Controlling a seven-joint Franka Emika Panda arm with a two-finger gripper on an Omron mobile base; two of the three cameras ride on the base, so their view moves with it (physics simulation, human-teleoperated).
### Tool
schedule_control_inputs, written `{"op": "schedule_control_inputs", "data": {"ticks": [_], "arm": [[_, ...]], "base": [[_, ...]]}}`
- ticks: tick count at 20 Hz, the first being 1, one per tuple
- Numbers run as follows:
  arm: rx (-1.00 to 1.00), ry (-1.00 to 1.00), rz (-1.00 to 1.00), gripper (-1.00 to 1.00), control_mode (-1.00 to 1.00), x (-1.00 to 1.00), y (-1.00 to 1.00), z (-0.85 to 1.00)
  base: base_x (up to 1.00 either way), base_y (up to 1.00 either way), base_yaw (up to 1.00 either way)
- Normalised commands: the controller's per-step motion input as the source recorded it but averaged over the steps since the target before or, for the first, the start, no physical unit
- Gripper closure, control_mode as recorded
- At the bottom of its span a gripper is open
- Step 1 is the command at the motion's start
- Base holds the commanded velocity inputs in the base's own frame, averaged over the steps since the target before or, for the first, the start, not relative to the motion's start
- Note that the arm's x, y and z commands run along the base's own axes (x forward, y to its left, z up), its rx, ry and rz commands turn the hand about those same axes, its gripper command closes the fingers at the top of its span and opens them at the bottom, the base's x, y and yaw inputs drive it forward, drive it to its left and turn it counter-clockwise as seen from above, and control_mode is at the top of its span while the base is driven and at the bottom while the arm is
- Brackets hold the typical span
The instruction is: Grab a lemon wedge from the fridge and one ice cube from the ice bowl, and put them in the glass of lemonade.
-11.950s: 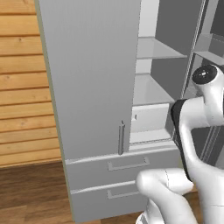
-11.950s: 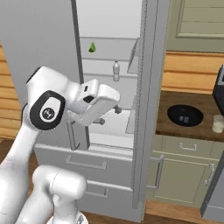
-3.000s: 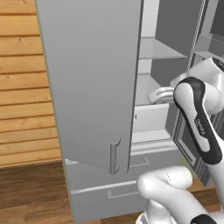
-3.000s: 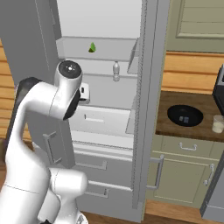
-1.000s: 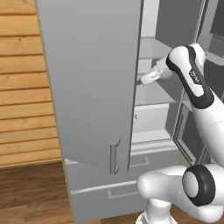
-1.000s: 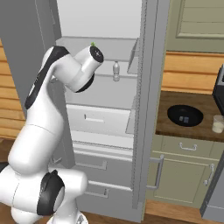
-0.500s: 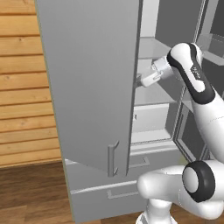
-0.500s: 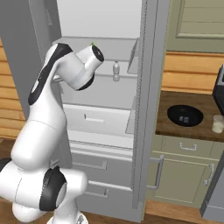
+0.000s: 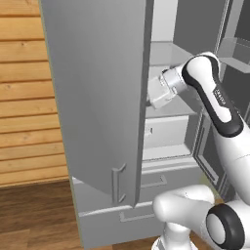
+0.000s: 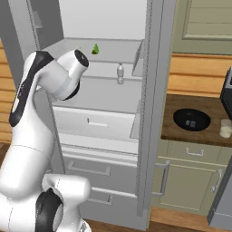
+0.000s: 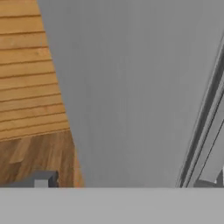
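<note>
— Fingers first: how is the gripper [image 9: 150,97]?

— Spread wide, empty, I reckon, beside the fridge [image 10: 102,93] door.

— Wedge?

— Lemon wedge [image 10: 95,49] sits beyond on the upper shelf. Light, slick, squashy; I'd pinch its flat flanks gently.

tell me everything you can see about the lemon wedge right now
The lemon wedge is a tiny green-yellow piece, pointed at the top and wider at its base, with a darker green side. It sits upright on an upper light-grey shelf inside the open fridge, toward the front, above and to the left of a small clear bottle on the shelf below. Nothing but its shelf touches it; the arm's elbow is in front of it, lower and to the left.
</note>
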Motion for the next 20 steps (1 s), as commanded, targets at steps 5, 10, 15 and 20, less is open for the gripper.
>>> {"op": "schedule_control_inputs", "data": {"ticks": [5,10,15,20], "arm": [[0.00,-0.19,0.04,-1.00,-1.00,-0.63,0.86,0.11],[0.00,-0.13,0.01,-1.00,-1.00,-0.39,0.96,0.32],[0.00,-0.10,0.00,-1.00,-1.00,-0.18,0.96,0.40],[0.00,-0.09,0.00,-1.00,-1.00,0.00,0.96,0.20]], "base": [[0.00,0.00,0.00],[0.00,0.00,0.00],[0.00,0.00,0.00],[0.00,0.00,0.00]]}}
